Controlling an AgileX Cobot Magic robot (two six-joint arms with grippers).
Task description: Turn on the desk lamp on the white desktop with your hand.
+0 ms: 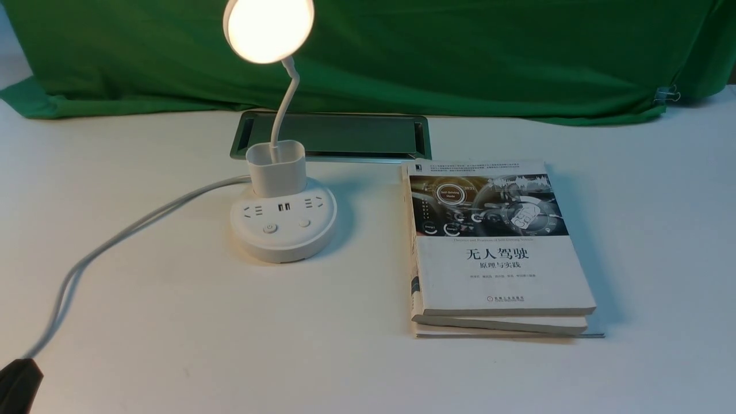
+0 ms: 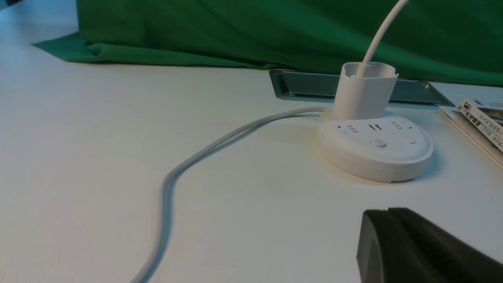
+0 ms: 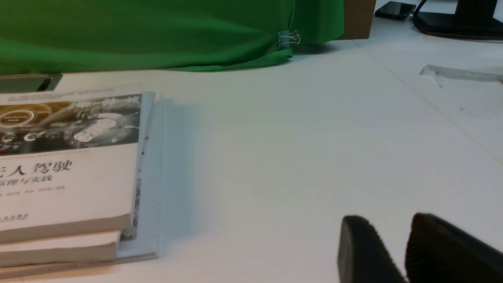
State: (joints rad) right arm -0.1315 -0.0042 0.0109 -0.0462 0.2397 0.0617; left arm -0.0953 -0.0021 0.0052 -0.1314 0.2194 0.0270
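The white desk lamp [image 1: 283, 221] stands left of centre on the white desktop [image 1: 172, 322]. Its round head [image 1: 269, 27] glows warm and bright at the top of the front view. Its base with sockets and two buttons also shows in the left wrist view [image 2: 375, 145], the head out of view there. My left gripper [image 2: 387, 214] is shut and empty, low over the desktop, well short of the base; only its black tip [image 1: 17, 382] shows at the bottom left in the front view. My right gripper [image 3: 387, 226] is open and empty above bare desktop.
A stack of books [image 1: 489, 247] lies right of the lamp, also in the right wrist view [image 3: 67, 165]. The lamp's grey cable [image 1: 115, 241] runs left and forward across the desk. The silver-framed hatch [image 1: 345, 135] sits behind the lamp, before the green cloth [image 1: 460, 52].
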